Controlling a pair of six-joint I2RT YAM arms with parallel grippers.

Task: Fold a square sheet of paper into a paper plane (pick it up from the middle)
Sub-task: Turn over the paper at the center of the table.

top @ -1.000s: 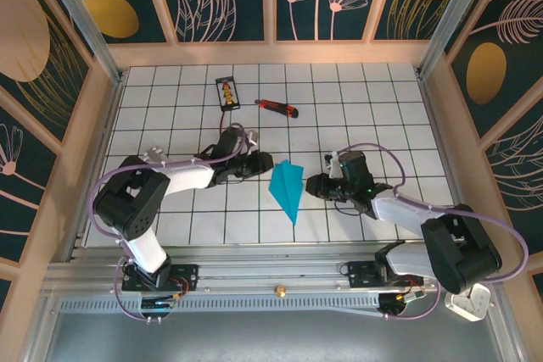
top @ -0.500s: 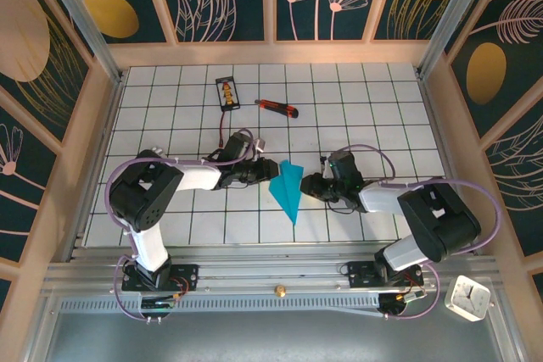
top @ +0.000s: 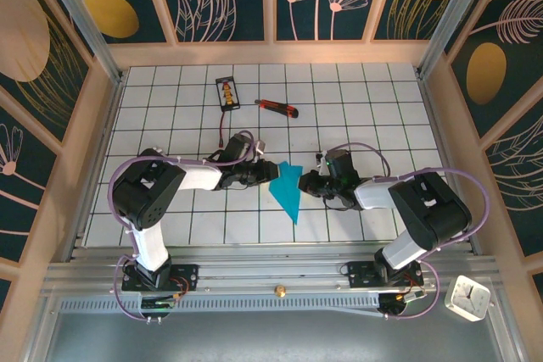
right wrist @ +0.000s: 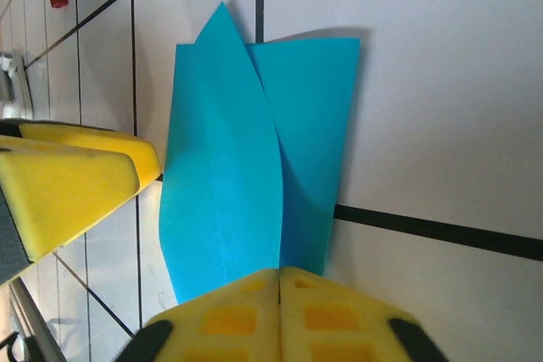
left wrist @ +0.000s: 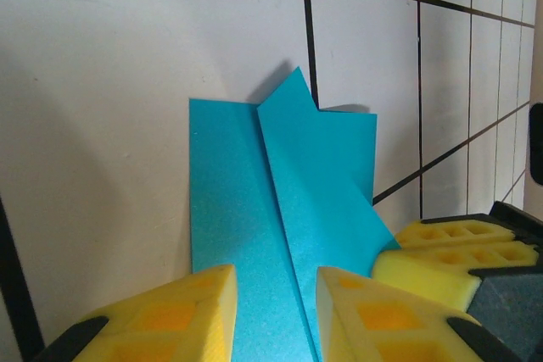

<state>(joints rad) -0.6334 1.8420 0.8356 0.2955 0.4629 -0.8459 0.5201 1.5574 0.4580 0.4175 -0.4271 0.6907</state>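
Overhead view: the cyan paper plane (top: 288, 188) lies on the white gridded counter (top: 373, 99) at centre frame, its pointed nose toward the bottom edge, between the two arms. The left tool (top: 271, 172) meets the plane's upper left edge. The right tool (top: 305, 182) meets its right edge.

Left wrist view: the left tool's yellow pads (left wrist: 204, 315) stand apart at the bottom of the frame. The paper and its long crease run flat between them, and they do not grip it. The right tool's pads touch the sheet's edge at lower right.

Right wrist view: the right tool's pads (right wrist: 229, 315) are pressed together at bottom centre, clamped on the near edge of the plane where the crease runs into their seam. The flap on the left bows slightly upward.

A red-and-black utility knife (top: 277, 108) lies well apart, toward the top of the overhead frame.
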